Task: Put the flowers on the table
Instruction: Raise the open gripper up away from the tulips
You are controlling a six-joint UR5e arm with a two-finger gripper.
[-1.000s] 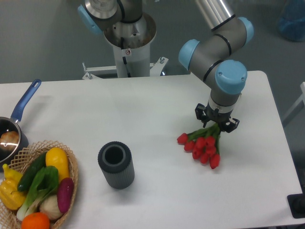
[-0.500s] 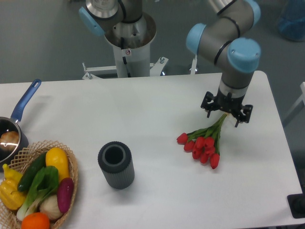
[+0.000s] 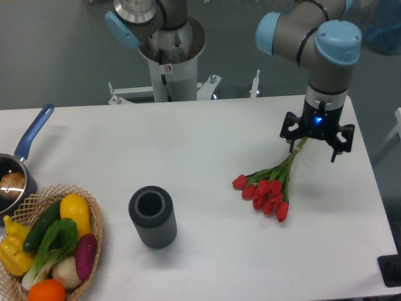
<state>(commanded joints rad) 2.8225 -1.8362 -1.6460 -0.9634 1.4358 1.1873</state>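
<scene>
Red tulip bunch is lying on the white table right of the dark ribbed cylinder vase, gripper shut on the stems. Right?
Not quite. The camera view shows the two-finger gripper open and lifted above the stem ends, not shut on them. The rest holds: the bunch of red tulips with green stems lies on the white table top, right of the dark ribbed cylinder vase.
</scene>
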